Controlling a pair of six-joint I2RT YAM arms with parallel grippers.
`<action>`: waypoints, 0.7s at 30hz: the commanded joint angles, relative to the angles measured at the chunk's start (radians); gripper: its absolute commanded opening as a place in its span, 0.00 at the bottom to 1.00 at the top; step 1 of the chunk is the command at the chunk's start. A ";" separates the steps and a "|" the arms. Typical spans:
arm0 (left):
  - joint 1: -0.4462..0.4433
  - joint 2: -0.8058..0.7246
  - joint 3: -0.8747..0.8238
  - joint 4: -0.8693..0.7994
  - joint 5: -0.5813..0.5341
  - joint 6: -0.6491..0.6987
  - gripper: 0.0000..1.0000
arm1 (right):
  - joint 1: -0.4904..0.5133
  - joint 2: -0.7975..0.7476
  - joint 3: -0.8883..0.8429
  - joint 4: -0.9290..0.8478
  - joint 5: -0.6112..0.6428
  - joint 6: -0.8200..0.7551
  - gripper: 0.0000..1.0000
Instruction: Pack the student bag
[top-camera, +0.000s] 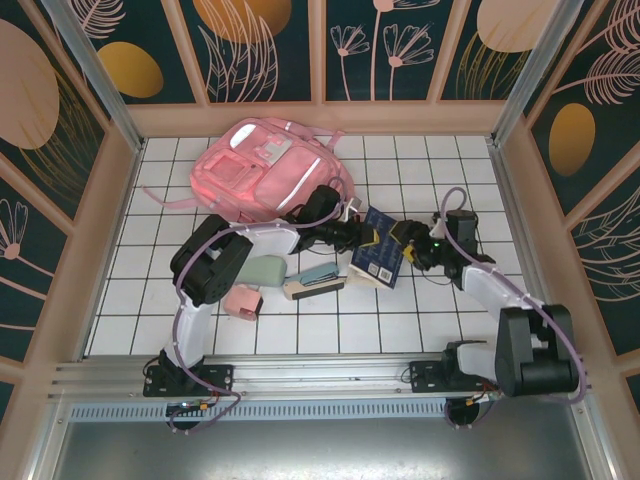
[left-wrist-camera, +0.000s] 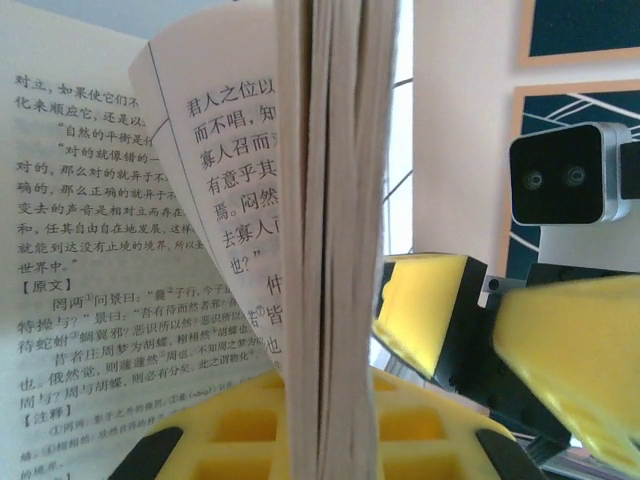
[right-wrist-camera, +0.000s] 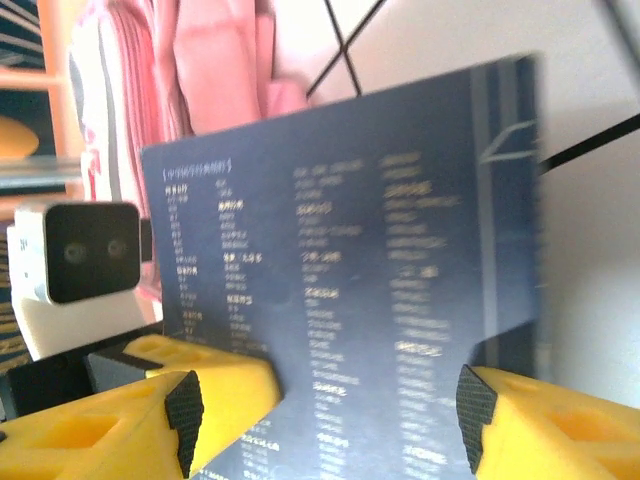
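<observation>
The student bag, a big pink backpack, lies flat at the back of the tiled table; its pink fabric shows beyond the book. A dark blue book is held up off the table just right of the bag. My left gripper is shut on it: the page block rises edge-on from between the yellow fingers, with some pages fanned open to the left. My right gripper faces the book's back cover, open, its fingertips spread wide in front of the cover.
A mint green case, a small pink box and a beige and teal item lie under the left arm. Wooden walls enclose the table. The two wrists are close together over the middle.
</observation>
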 joint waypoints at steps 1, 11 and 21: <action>0.004 -0.061 -0.001 0.060 0.036 -0.023 0.00 | -0.047 -0.099 0.026 -0.148 0.106 -0.059 0.71; 0.008 -0.127 0.012 0.082 0.048 -0.063 0.00 | -0.082 -0.149 -0.109 0.128 -0.174 0.092 0.79; 0.008 -0.135 -0.001 0.098 0.049 -0.084 0.00 | -0.081 -0.184 -0.149 0.356 -0.239 0.262 0.37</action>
